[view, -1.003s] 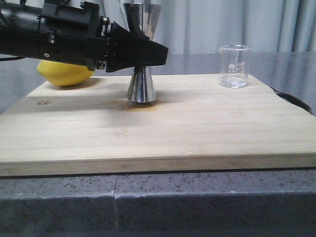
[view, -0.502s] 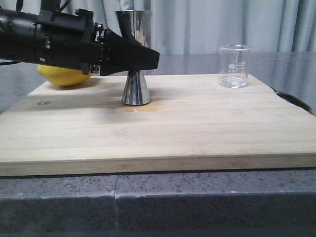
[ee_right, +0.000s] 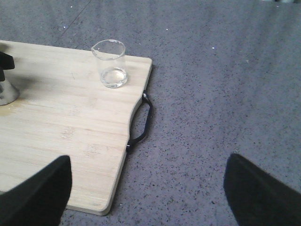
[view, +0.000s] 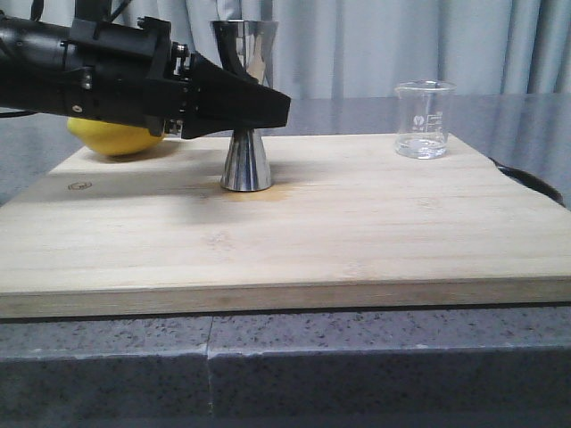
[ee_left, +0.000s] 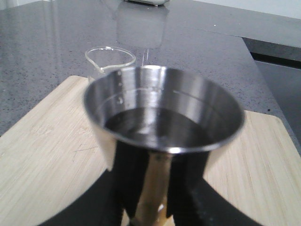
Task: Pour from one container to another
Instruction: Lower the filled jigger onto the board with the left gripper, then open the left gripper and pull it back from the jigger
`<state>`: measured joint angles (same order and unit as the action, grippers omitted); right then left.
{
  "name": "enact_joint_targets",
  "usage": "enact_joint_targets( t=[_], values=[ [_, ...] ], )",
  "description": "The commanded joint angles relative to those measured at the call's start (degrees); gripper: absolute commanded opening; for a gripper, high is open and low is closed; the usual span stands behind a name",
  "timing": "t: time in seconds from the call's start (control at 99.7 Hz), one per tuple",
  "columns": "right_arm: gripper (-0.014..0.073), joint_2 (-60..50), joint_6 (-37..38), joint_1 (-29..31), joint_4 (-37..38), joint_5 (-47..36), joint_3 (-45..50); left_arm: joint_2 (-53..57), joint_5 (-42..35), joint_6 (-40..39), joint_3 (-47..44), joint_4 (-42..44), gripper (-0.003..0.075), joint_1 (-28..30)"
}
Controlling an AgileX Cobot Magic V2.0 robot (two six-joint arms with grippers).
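A pale wooden cutting board [view: 294,232] lies across a grey speckled counter [view: 375,366], seen from the front.

The left gripper [view: 254,105] reaches in level from the left side and is clamped on the narrow waist of the steel jigger [view: 246,165]. In the left wrist view the dark fingers [ee_left: 129,179] sit on either side of the gold-banded stem. The jigger stands upright with its lower cone resting on the board, long axis vertical. Its upper cup [ee_left: 162,110] appears to hold some dark liquid (the blur makes the level hard to judge).

The glass beaker [view: 423,119] stands upright near the board's far right corner, well apart from the left gripper and on the side its fingers point toward. A little clear liquid shows at the bottom. In the left wrist view its spouted rim [ee_left: 109,55] shows just beyond the jigger.

The right gripper [ee_right: 146,188] hangs over the counter by the board's right edge, fingers spread wide and empty. The beaker [ee_right: 111,64] lies ahead of it, so the right arm looks the nearer one to reach it.

A yellow lemon [view: 111,135] sits at the far left, behind the left arm.
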<state>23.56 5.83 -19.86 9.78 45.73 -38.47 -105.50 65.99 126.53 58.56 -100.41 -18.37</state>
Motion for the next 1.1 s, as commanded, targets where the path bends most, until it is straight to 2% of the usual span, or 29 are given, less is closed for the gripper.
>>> enact_joint_targets(
  t=[0.0, 0.291, 0.391, 0.582, 0.692, 0.903, 1.094],
  values=[
    [0.0575, 0.2, -0.4, -0.1, 0.7, -4.4, -1.4, 2.5, 6.6, -0.3, 1.7, -2.4, 0.019, 0.2],
    [0.0575, 0.2, -0.4, -0.1, 0.7, -4.4, -1.4, 2.5, 6.3, -0.3, 1.7, -1.6, 0.0209, 0.2],
    [0.0575, 0.2, -0.4, -0.1, 0.7, -4.4, -1.4, 2.5, 6.3, -0.3, 1.7, -1.6, 0.0274, 0.2],
    [0.0575, 0.2, -0.4, -0.1, 0.7, -4.4, -1.4, 2.5, 5.7, -0.3, 1.7, -1.6, 0.0445, 0.2],
    [0.0575, 0.2, -0.4, -0.1, 0.7, -4.4, -1.4, 3.2, 4.4, -0.8, 1.7, -1.4, 0.0493, 0.2],
    [0.0575, 0.2, -0.4, -0.1, 0.7, -4.4, -1.4, 7.5, -3.3, -8.5, 1.7, 6.1, 0.0507, 0.2],
    [0.0575, 0.2, -0.4, -0.1, 0.7, -4.4, -1.4, 14.9, -12.4, -23.6, 1.7, 21.4, 0.0507, 0.2]
  ],
)
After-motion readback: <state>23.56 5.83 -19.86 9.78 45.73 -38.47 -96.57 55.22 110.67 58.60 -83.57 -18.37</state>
